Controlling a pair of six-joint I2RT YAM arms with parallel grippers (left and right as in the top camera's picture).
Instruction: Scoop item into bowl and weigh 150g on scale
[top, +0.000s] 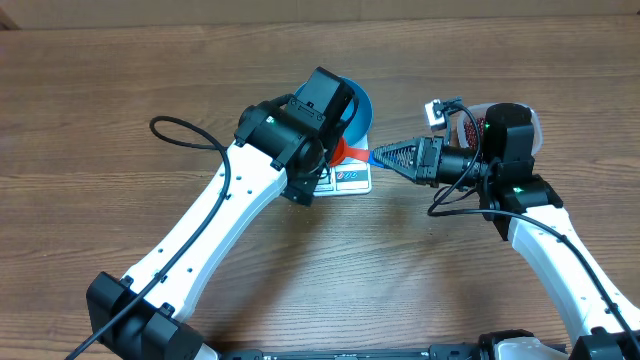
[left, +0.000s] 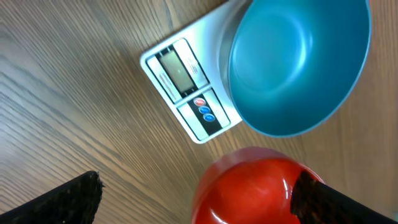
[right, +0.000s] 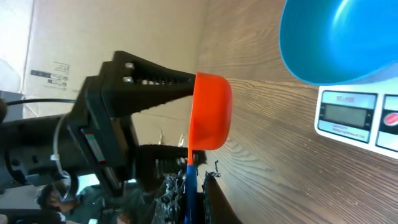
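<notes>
Resting on the scale (left: 186, 84), the blue bowl (left: 298, 62) sits just ahead of my left hand (left: 196, 200). It covers the far part of the platform. The display and button panel are exposed on the side nearer that hand.

The beans (top: 468, 128) appear only as a red-brown fill in a clear tub (top: 535, 118) behind my right hand (top: 385, 156), close beside its wrist. My right arm hides most of the tub, and single beans are too small to make out.

The orange scoop (right: 210, 112) hangs between the bowl and my left hand, just short of the bowl's rim and beside the front of the scale. Its cup lies within the spread of the left hand's fingers (left: 329, 199).

Left hand state: fully spread and gripping nothing. One finger stands at the edge of the cup, though I cannot tell whether it touches. The other finger is well clear of the cup.

Right hand state: closed on the scoop's blue handle (right: 189, 180). The cup projects past its fingertips toward the left hand, held upright, with the rim facing up.

Both hands meet over the wood-grain desk (top: 100, 80), which carries the scale.
</notes>
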